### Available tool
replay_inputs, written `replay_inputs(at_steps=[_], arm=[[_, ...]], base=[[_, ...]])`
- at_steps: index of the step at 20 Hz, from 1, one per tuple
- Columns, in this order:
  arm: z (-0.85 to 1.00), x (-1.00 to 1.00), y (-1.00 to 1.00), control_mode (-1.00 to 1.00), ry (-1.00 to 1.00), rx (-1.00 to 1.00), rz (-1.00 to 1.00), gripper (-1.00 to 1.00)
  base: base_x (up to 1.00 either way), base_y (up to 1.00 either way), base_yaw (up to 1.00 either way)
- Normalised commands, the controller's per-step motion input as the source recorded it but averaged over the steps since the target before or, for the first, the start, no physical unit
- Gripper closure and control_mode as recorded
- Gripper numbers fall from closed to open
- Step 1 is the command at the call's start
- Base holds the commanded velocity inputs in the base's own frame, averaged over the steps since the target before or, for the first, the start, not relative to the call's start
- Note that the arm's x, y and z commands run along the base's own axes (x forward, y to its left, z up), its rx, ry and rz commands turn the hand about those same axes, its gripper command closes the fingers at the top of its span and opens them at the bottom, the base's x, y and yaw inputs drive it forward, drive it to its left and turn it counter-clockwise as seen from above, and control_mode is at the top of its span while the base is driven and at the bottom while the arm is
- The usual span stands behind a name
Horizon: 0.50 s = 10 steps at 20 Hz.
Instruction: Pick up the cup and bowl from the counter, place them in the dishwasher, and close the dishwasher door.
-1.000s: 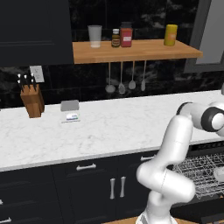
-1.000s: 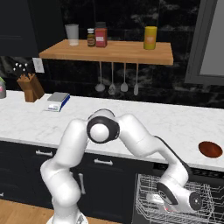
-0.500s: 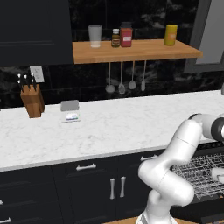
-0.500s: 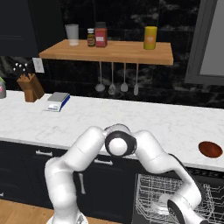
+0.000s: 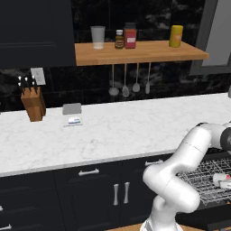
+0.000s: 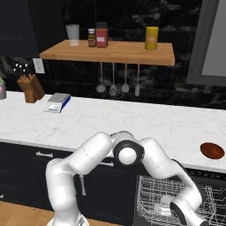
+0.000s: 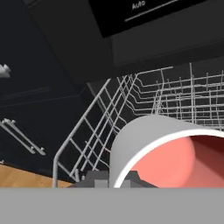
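Observation:
The white cup point(image 7: 148, 144) with its pink-red inside lies on its side close to the camera, just above the grey wire rack point(image 7: 175, 96) of the open dishwasher point(image 6: 207, 178). My gripper point(image 7: 116, 178) is shut on the cup's rim, low inside the pulled-out rack point(image 5: 203, 178) at the right edge of the left base view. The dark red-brown bowl point(image 6: 212, 150) sits on the white marble counter point(image 6: 88, 119) above the dishwasher, to the right of my arm.
A knife block point(image 5: 33, 103) and a small scale point(image 5: 72, 113) stand at the counter's back left. The wooden shelf point(image 5: 135, 52) carries a tumbler, jars and a yellow can, with utensils hanging below. Dark cabinets with silver handles point(image 5: 88, 172) sit left of the dishwasher.
My arm has folded down over the counter's edge, and the gripper with the cup has sunk lower into the dishwasher rack. The bowl has not moved.

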Motion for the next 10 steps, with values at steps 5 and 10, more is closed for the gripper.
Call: replay_inputs(at_steps=[5, 10], arm=[[-0.46, 0.28, 0.00, -1.00, 0.03, -0.03, 0.00, 1.00], [-0.43, 0.03, 0.00, -1.00, 0.13, -0.03, 0.00, 1.00]], base=[[0.00, 0.00, 0.00], [0.00, 0.00, 0.00]])
